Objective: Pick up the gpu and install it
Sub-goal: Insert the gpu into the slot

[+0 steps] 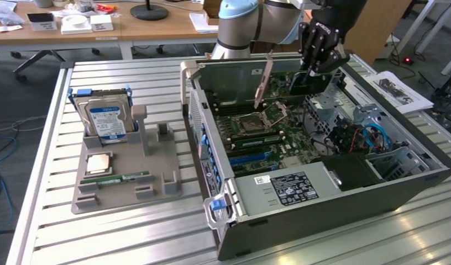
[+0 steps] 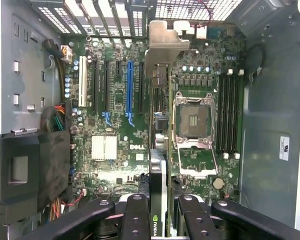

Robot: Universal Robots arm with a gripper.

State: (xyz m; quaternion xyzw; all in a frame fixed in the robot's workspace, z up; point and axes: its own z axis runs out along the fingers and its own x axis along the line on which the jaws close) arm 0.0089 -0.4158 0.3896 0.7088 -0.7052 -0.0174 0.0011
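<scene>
Broadly, we saw a slatted metal desk [image 1: 122, 232] carrying everything. Biggest item on it was an open PC case [image 1: 402, 182], lying on its side w/ the interior facing up, toward the ext. view's right. Over its far end hung the robot arm [image 1: 255, 22], reaching down toward the opening. Inside the case lay the green mobo [image 1: 277, 132], flat on the case floor; the wrist view looked straight onto the mobo [image 2: 115, 100]. A grey PSU box [image 1: 288, 187] w/ a white label sat at the near end of the case. On the ext. view's left, apart from the case, stood a grey fixture tray [image 1: 130, 187].

The black claw [image 1: 314, 66] was closed narrow on the gpu [image 1: 308, 84], fingers [image 2: 135, 215] pressing on both flat faces. We saw the gpu held on edge above the mobo, its silver bracket toward the slotted rear wall; whether its lower edge touched a slot we couldn't tell. In the wrist view the gpu [image 2: 159, 165] ran edge-on btw. the blue slot [image 2: 130, 85] and the CPU socket [image 2: 193, 120].

An HDD [image 1: 106, 118] w/ a blue label stood upright at the tray's far end. Nearer, a CPU chip [image 1: 99, 163] lay flat on the tray, and a thin RAM stick [image 1: 126, 178] lay just beside it.
</scene>
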